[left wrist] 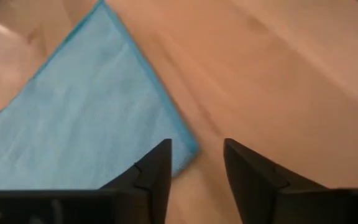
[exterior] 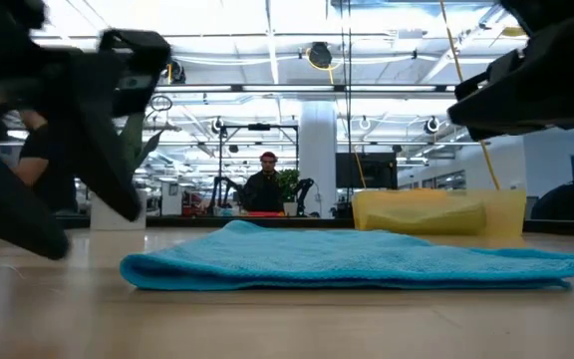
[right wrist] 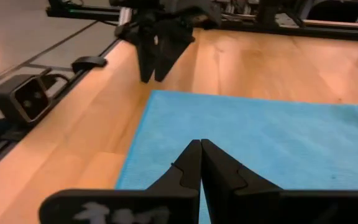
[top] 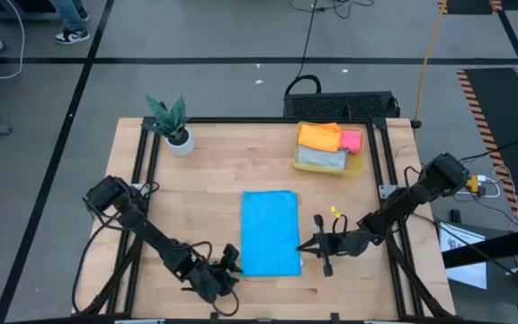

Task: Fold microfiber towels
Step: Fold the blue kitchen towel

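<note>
A bright blue microfiber towel (top: pixel 270 231) lies flat and folded into a long rectangle in the middle of the table, also seen in the low view (exterior: pixel 357 261). My left gripper (left wrist: pixel 197 162) stands open just off the towel's near left corner (left wrist: pixel 182 149), with nothing between its fingers. My right gripper (right wrist: pixel 201 149) is shut and empty, hovering over the towel's right edge near its near end (top: pixel 300 246). Orange, pink and grey towels sit in the yellow bin (top: pixel 331 151).
The translucent yellow bin (exterior: pixel 441 211) stands at the far right of the table. A small potted plant (top: pixel 174 126) stands at the far left. Bare wood lies on either side of the blue towel. A person shows in the room beyond the table.
</note>
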### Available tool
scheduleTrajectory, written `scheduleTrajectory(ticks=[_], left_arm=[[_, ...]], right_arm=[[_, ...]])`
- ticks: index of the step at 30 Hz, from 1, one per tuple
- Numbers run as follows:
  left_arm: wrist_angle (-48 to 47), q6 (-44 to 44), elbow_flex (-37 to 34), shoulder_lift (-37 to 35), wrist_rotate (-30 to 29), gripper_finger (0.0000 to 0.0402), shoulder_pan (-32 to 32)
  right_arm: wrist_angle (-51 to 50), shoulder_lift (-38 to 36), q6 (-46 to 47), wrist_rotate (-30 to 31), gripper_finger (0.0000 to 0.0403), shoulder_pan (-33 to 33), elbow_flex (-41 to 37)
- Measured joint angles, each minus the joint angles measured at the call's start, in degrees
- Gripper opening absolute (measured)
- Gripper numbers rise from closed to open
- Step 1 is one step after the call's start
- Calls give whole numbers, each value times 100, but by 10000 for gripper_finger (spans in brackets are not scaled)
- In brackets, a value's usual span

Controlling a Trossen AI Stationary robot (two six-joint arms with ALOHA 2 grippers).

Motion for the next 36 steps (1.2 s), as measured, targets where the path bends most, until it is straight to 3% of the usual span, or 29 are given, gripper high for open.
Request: scheduleTrajectory(ticks=[5, 9, 14, 18, 21, 24, 29, 34, 36], left_arm=[[200, -68, -6, 254, -5, 184, 197], [388, -63, 2, 338, 10, 182, 305], [477, -52, 0, 351, 286, 127, 417], [497, -551, -4, 354, 589, 67, 509], [613, -783, -10, 374, 483, 19, 513], [883, -818, -20, 379, -71, 10, 512], [1151, -1073, -17, 361, -928, 15, 499], [1152, -1269, -15, 309, -1034, 8, 497], [1163, -1271, -15, 290, -1034, 14, 454]], right_arm=[[-32, 0, 11, -14, 0, -116, 0], [-103, 0, 20, -206, 0, -97, 0], [-45, 70, -4, -993, 1, -97, 0], [117, 365, -144, -1372, 22, -97, 0], [141, 633, -277, -1555, 54, -62, 54], [-113, 898, -640, -1701, 93, 44, 289], [-962, 1225, -1499, -1625, 146, 322, 865], [-2034, 1252, -1999, -340, 165, 616, 1281], [-2077, 1252, -2112, -163, 165, 651, 1306]])
